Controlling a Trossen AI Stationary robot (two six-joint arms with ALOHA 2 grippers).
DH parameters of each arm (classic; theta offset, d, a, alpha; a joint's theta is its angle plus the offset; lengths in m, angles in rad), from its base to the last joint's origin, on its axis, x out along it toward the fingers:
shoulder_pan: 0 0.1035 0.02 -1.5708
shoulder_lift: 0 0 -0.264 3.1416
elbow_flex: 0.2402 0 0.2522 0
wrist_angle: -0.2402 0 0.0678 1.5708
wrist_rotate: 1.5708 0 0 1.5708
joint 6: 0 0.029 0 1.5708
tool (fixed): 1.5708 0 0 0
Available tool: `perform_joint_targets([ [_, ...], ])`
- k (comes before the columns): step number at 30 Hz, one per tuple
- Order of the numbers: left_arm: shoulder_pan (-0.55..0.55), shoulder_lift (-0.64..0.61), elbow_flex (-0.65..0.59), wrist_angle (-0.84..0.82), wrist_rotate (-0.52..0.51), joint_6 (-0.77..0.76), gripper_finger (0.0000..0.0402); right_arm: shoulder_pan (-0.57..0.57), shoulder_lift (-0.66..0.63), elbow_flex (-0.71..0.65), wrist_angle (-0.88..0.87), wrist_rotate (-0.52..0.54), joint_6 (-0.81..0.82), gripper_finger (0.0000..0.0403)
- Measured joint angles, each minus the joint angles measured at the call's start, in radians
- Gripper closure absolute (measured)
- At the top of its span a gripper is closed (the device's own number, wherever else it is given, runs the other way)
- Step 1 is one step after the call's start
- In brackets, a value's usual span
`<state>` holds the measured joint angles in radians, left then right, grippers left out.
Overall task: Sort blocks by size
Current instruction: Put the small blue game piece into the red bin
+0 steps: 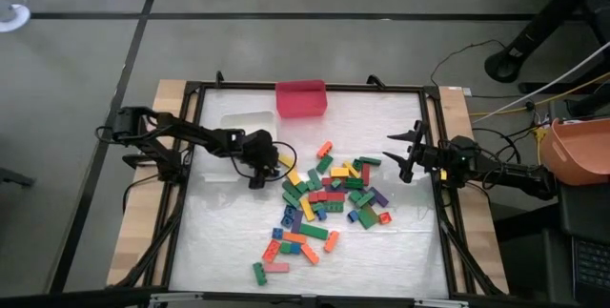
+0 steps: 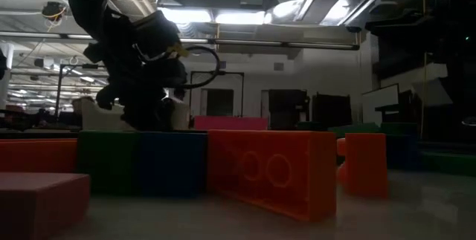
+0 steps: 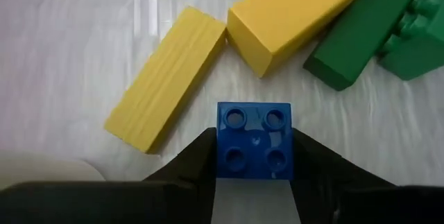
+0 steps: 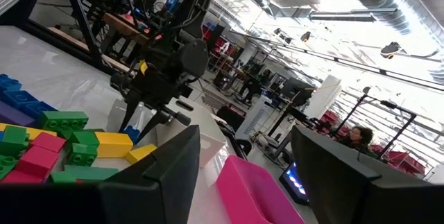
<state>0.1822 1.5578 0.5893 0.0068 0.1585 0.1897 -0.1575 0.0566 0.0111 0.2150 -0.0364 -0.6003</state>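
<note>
Low view | pink block (image 2: 279, 169) lay foremost on bench | green (image 2: 108, 162) and blue (image 2: 172, 163) blocks behind | dark arm (image 2: 137, 65) above them

Your blocks (image 1: 319, 198) heaped mid-table, two bins (image 1: 301, 98) behind them, left gripper (image 1: 257, 176) at the heap's left edge, right gripper (image 1: 408, 151) right of it.

Bare table (image 1: 229, 241) lies open left of the blocks (image 1: 324, 198); the red bin (image 1: 301, 98) blocks the far edge.

No legible text, label, brand, number or sign anywhere
</note>
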Motion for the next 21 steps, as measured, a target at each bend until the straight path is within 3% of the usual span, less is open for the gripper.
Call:
perform_joint_targets([
  [14,0.031,-0.083,0.132,0.017,0.065,-0.009,0.0279,0.0,0.0,0.0,0.001,0.002,0.0,0.0178],
  [21,0.158,-0.083,0.153,0.203,-0.1,0.053,0.0274,0.0,0.0,0.0,-0.011,0.003,0.066,0.0178],
])
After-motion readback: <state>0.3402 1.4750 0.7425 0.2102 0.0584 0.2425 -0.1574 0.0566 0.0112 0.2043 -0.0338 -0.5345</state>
